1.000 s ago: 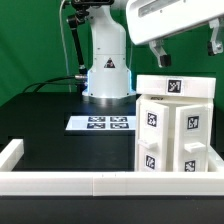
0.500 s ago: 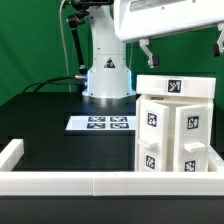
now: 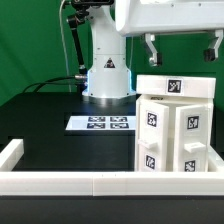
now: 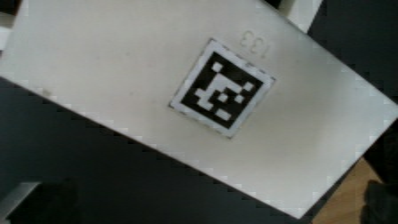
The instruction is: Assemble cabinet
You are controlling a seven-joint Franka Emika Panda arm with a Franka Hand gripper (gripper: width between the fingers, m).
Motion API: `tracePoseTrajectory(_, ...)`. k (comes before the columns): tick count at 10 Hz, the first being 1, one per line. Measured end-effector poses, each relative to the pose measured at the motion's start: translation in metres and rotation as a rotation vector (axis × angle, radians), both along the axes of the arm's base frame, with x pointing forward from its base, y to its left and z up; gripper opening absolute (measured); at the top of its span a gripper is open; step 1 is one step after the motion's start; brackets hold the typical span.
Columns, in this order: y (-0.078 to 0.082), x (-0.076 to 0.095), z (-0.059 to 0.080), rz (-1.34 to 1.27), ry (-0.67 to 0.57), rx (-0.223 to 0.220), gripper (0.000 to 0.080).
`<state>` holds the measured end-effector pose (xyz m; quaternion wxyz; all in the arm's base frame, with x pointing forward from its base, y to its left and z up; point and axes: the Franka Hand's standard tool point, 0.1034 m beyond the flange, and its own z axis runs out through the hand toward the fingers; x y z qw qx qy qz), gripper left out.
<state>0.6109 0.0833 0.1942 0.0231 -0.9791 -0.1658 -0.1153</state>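
Note:
The white cabinet stands at the exterior view's right, upright, with black-and-white tags on its front faces. A flat white top part with one tag lies on it. My gripper hangs directly above that top part, a little clear of it, with its two fingers spread wide and nothing between them. The wrist view looks straight down on the white top surface and its tag; the fingertips show at the bottom corners there.
The marker board lies flat on the black table in front of the robot base. A low white border rail runs along the front edge and up the left side. Green backdrop behind.
The gripper has levelled out above the cabinet top, shifting slightly to the exterior view's left. The cabinet has not moved.

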Motion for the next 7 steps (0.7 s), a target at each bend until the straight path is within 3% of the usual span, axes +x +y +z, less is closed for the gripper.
tracePoseTrajectory(7,-0.002,-0.010,-0.011,0.601,-0.019,-0.151,0.0797)
